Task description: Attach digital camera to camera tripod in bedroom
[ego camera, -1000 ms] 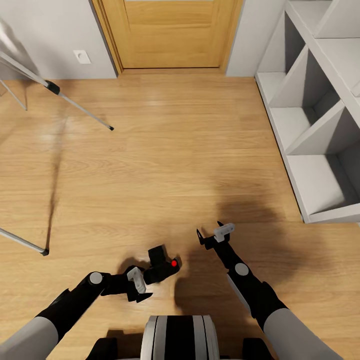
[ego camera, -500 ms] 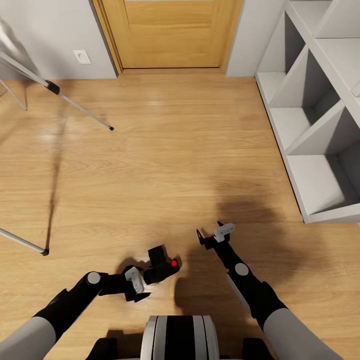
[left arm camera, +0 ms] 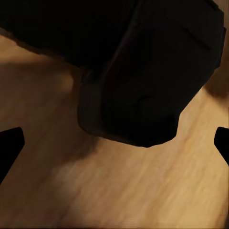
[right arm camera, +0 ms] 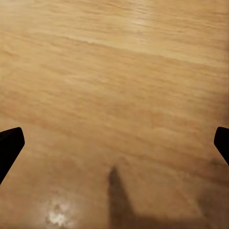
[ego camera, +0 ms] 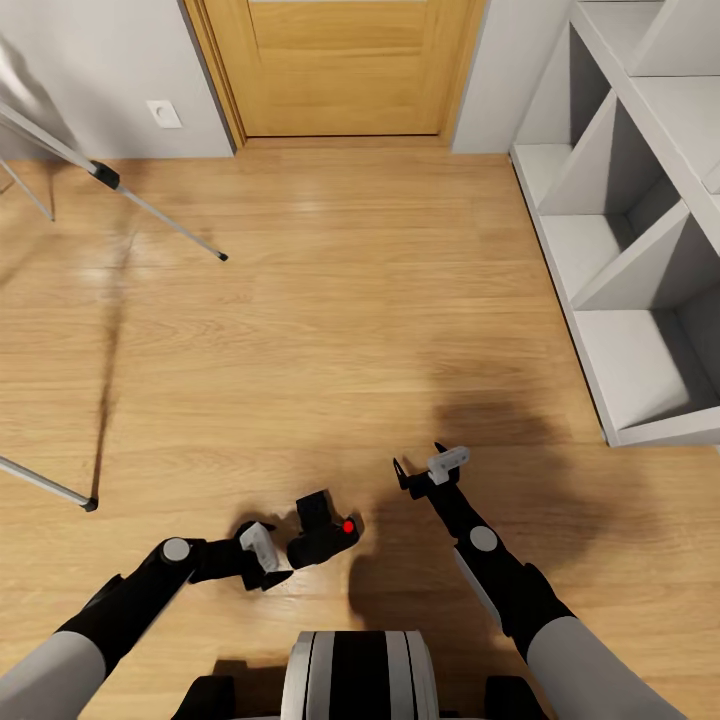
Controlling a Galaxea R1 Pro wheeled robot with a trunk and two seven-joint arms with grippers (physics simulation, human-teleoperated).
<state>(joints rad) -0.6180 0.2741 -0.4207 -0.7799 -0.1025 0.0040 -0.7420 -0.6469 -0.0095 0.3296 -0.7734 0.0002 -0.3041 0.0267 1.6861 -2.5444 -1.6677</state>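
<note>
The digital camera (ego camera: 322,528), small, black and boxy with a red button, lies on the light wood floor just ahead of my base. In the left wrist view its dark body (left arm camera: 152,71) looms close ahead of the fingertips and is not between them. My left gripper (ego camera: 266,556) is open, low over the floor, just left of the camera. My right gripper (ego camera: 422,463) is open over bare floor to the camera's right, and nothing lies between its fingertips (right arm camera: 10,145). Two silver legs of the camera tripod (ego camera: 150,208) with black feet reach in from the left edge.
A wooden door (ego camera: 340,65) stands in the pale grey far wall. White cube shelves (ego camera: 640,250) line the right side. A second tripod leg ends in a foot (ego camera: 88,504) at the left, near my left arm. Open floor lies between.
My left gripper has drawn back a little to the left, away from the camera. The camera and the right arm have stayed put.
</note>
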